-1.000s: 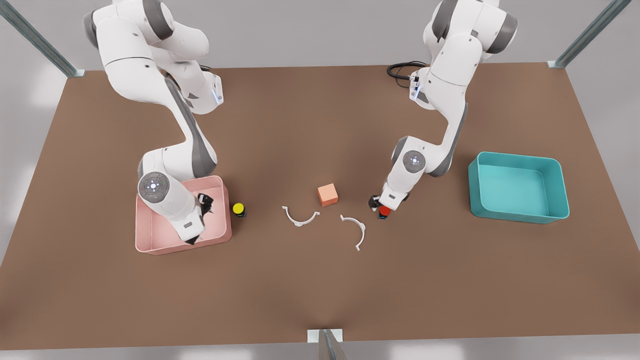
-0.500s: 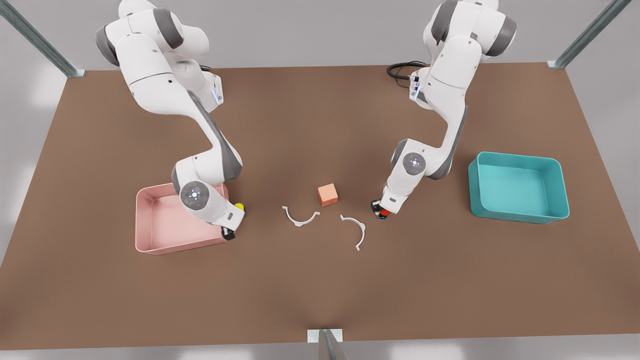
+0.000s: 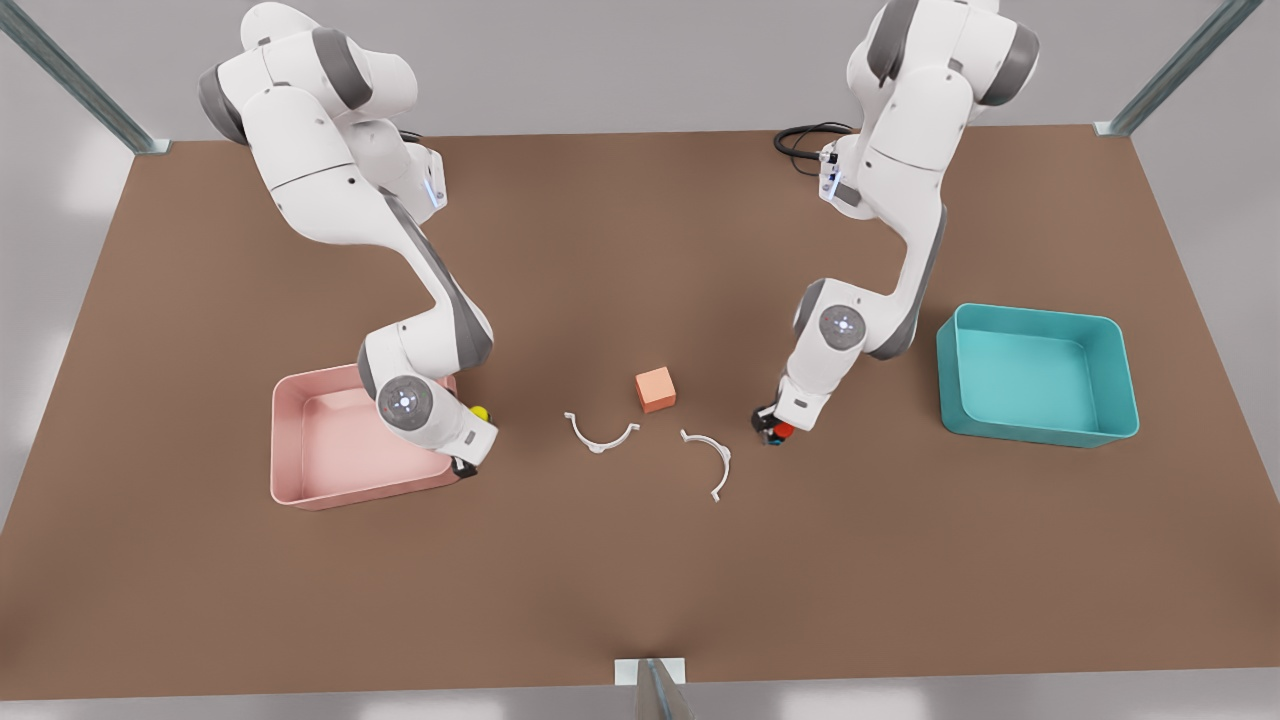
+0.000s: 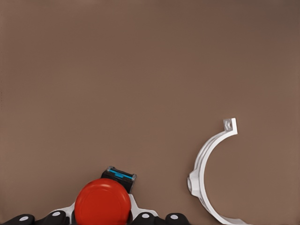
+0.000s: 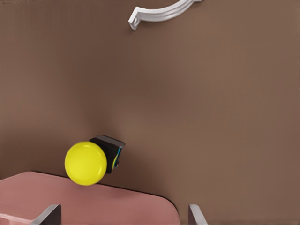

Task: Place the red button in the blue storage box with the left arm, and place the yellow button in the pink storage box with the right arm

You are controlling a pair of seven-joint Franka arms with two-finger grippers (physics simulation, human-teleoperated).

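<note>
The red button (image 3: 782,430) (image 4: 102,204) sits between the fingers of my left gripper (image 3: 772,432) (image 4: 101,219), which is shut on it just above the table at the front view's right of centre. The blue storage box (image 3: 1040,372) stands farther right, apart from that gripper. The yellow button (image 3: 481,411) (image 5: 86,162) rests on the table against the pink storage box's (image 3: 300,470) (image 5: 93,201) right wall. My right gripper (image 3: 462,465) (image 5: 124,216) hovers open over that box's near right corner, short of the yellow button.
A salmon-orange cube (image 3: 655,389) stands mid-table. Two white curved clips (image 3: 600,434) (image 3: 710,461) lie in front of it, between the arms. A black cable (image 3: 800,138) loops at the table's back edge.
My right arm swung out of the pink box toward the front view's right, to the corner by the yellow button. My left gripper closed on the red button and shifted slightly right.
</note>
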